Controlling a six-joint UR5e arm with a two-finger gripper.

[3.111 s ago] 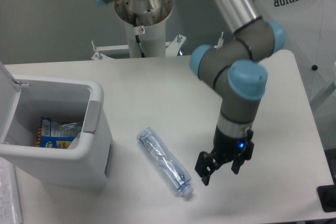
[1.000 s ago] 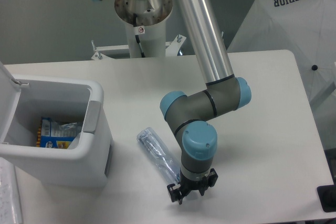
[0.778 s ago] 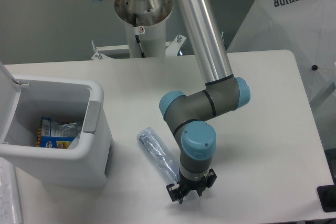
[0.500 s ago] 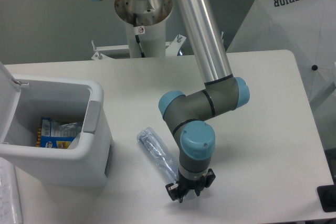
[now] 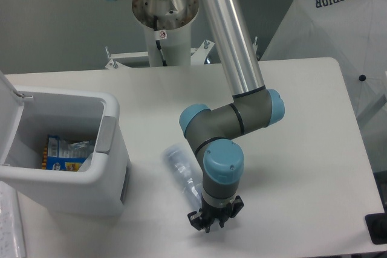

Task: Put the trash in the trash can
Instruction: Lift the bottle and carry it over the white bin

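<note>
Arm folded down steeply, wrist vertical, hand (image 5: pixel 214 220) pointing straight at surface (image 5: pixel 302 149), low at neck end of crushed clear bottle (image 5: pixel 180 168). Fingers' grip: can't tell. Bottle lying flat, diagonal, just right of open trash can (image 5: pixel 107 167).

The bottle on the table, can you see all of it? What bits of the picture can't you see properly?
- Bottle: its lower end is hidden behind the arm's wrist, and what shows is blurred.
- Gripper: small and dark, so whether it is open or shut on the bottle cannot be told.
- Trash can: its near wall hides part of the inside; the lid is cut off by the left edge.
- No white scrap can be made out.
</note>
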